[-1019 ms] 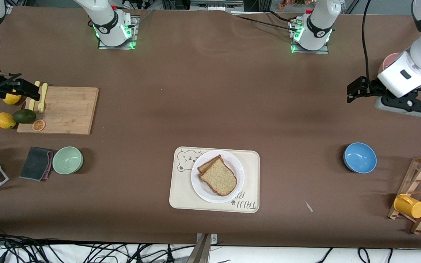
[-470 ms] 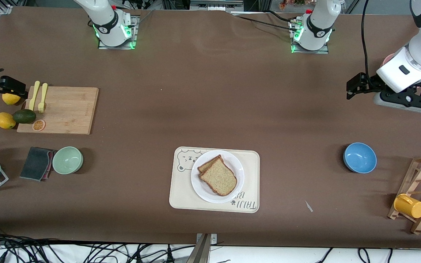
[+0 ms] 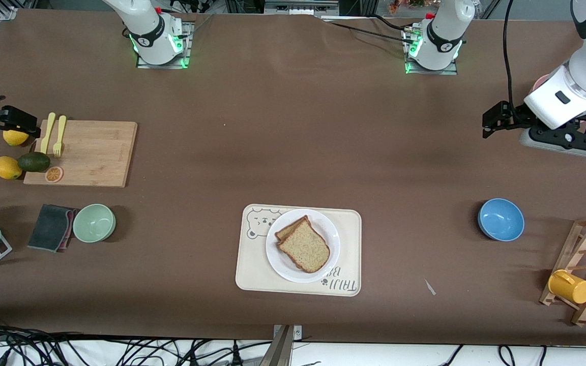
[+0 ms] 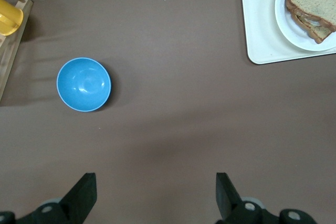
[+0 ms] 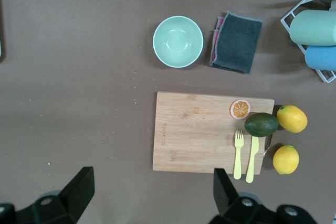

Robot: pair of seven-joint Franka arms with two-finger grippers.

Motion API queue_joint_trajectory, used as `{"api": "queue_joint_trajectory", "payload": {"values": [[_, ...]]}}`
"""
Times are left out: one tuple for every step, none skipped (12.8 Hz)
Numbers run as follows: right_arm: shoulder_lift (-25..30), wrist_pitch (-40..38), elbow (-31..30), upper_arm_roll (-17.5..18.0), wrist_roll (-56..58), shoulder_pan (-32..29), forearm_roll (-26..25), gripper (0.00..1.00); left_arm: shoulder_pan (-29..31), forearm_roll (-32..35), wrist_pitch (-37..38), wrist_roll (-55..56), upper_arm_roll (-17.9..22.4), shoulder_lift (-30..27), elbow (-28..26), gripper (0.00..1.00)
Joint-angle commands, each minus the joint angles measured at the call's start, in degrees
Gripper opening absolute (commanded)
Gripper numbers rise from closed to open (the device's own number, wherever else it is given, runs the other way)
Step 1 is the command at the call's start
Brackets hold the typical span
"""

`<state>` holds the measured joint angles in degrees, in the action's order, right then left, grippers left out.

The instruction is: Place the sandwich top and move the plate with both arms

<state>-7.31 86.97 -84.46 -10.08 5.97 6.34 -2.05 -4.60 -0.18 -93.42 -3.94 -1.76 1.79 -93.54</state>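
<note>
White plate (image 3: 326, 256) on tray (image 3: 252, 277), sandwich top (image 3: 304, 246) on it. Left gripper (image 4: 154, 195) open, up over table (image 3: 293, 152). Right gripper (image 5: 151, 195) open over cutting board (image 5: 194, 135).

A: The light is bright and even, coming from above. Shadows are soft; the blue bowl (image 3: 500, 219) throws a faint one toward its 9 o'clock in the front view.

B: Yes, and the brown table (image 3: 293, 152) shows a pale sheen near 12 o'clock. All three views are sharp, without blur. The white plate (image 3: 329, 239) looks slightly overexposed.
</note>
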Motion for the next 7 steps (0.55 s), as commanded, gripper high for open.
{"api": "queue_joint_trajectory", "payload": {"values": [[-0.4,-0.6,1.7,0.3,-1.4,0.0,0.9,1.00,0.2,0.6,0.9,-0.5,0.2,-1.5,-1.3,1.00],[-0.4,-0.4,1.7,0.3,-1.0,0.1,0.8,1.00,0.1,0.6,0.9,-0.3,0.1,-1.5,-1.3,1.00],[-0.4,-0.4,1.7,0.3,-0.8,0.0,0.8,1.00,0.1,0.6,0.9,-0.3,0.1,-1.5,-1.2,1.00],[-0.4,-0.3,1.8,0.4,-0.7,0.0,0.8,1.00,0.2,0.6,0.9,-0.3,0.1,-1.5,-1.2,1.00],[-0.6,-0.3,2.6,0.4,-1.0,0.2,0.6,1.00,0.1,0.6,0.9,-0.4,0.1,-1.5,-1.2,1.00],[-0.8,-0.6,3.2,0.4,-1.1,0.3,0.6,1.00,0.1,0.6,0.9,-0.4,0.1,-1.5,-1.2,1.00],[-0.8,-0.5,3.4,0.5,-1.1,0.3,0.7,1.00,0.1,0.6,0.9,-0.3,0.1,-1.5,-1.2,1.00]]}}
